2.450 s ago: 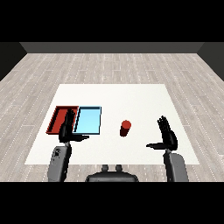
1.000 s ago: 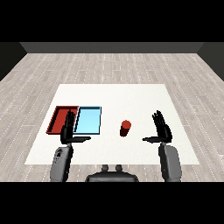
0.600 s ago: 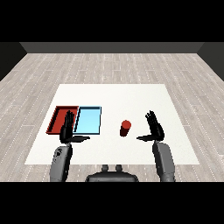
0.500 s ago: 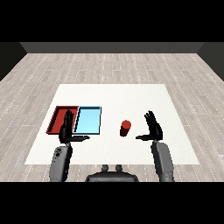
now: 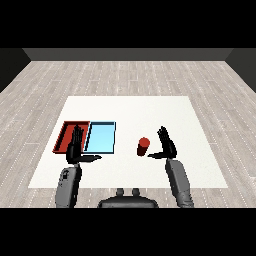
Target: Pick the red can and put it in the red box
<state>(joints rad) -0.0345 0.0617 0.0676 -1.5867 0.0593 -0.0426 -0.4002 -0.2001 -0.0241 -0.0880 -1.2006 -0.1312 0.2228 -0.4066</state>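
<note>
The white table [image 5: 130,107] fills the middle of the frame. The red can [image 5: 143,146] stands upright just right of centre, on the bare tabletop and outside both trays. The right hand [image 5: 168,145] is immediately to the right of the can, fingers straight and spread, thumb reaching toward the can's base; contact between hand and can cannot be determined. Nothing is held in this hand.

The red tray [image 5: 68,136] lies at centre left, with the light blue tray [image 5: 100,137] adjoining its right edge. The left hand [image 5: 76,147] overlaps the near edge of the red tray in the frame, fingers extended upward and thumb pointing right, holding nothing.
</note>
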